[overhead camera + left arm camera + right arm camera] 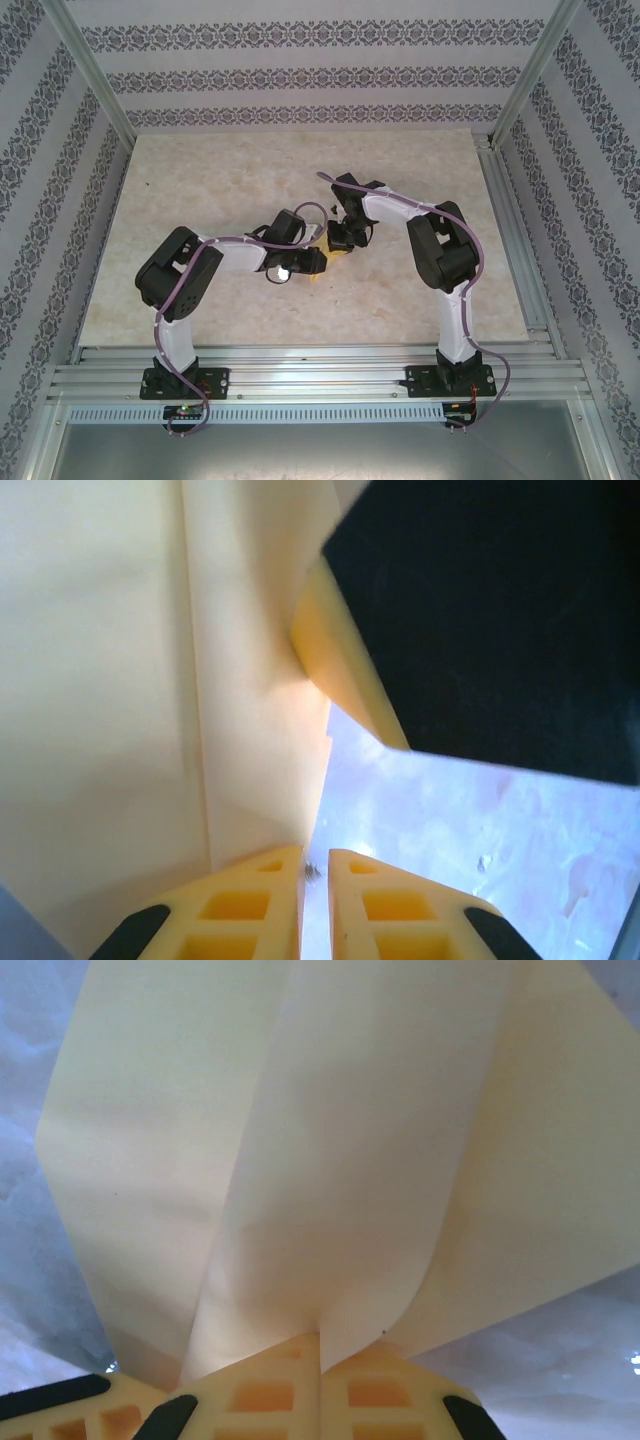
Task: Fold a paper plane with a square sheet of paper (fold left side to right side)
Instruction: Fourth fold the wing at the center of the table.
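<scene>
Bench with a pale marbled top carries the scene, both arms bolted at its near edge and bent inward to meet near its middle; the left arm reaches rightward with its elbow raised, and the left gripper ends just beside the right one; from the left wrist its two yellow fingers show the jaws a narrow slit apart, with pale bench visible through the slit; the yellow paper stands as a broad creased wall on the left of that view, its right edge running down to the tip of the left-hand finger; whether it touches that finger I cannot tell; from above, the paper is a small yellow patch between the two grippers, mostly hidden by them; the right gripper comes in from the right, tilted downward; in the left wrist view its black body and one yellow finger lie against the paper's upper right part; from the right wrist its jaws are together, clamped on the paper, which fans upward from between the fingertips in several folded flaps, bench showing beyond it on both sides; the right arm stands folded behind.
</scene>
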Robot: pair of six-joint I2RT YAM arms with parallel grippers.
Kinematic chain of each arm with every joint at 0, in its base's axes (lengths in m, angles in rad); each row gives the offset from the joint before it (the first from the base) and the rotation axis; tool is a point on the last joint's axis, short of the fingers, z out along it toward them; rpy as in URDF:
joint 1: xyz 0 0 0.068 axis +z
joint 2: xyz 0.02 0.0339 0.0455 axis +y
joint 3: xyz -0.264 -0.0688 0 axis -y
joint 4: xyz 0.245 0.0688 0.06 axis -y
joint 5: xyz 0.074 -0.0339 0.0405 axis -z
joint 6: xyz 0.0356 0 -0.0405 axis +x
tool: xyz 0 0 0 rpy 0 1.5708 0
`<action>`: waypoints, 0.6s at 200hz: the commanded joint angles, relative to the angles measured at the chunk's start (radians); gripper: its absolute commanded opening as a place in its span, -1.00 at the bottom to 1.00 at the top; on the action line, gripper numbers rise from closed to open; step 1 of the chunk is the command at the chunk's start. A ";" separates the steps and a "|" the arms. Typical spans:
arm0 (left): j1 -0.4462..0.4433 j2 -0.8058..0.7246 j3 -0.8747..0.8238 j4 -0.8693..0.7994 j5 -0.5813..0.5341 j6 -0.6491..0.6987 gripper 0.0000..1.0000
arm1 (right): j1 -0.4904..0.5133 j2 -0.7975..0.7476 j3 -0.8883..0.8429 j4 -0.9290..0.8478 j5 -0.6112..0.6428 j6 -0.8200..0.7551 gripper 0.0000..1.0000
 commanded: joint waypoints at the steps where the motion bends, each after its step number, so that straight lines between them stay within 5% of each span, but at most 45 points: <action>1: -0.009 -0.045 -0.040 -0.036 0.059 0.043 -0.69 | 0.007 0.051 0.005 -0.027 0.059 -0.015 -1.00; 120: -0.009 -0.113 -0.021 -0.056 0.087 0.031 -0.66 | 0.010 0.052 0.005 -0.025 0.058 -0.013 -1.00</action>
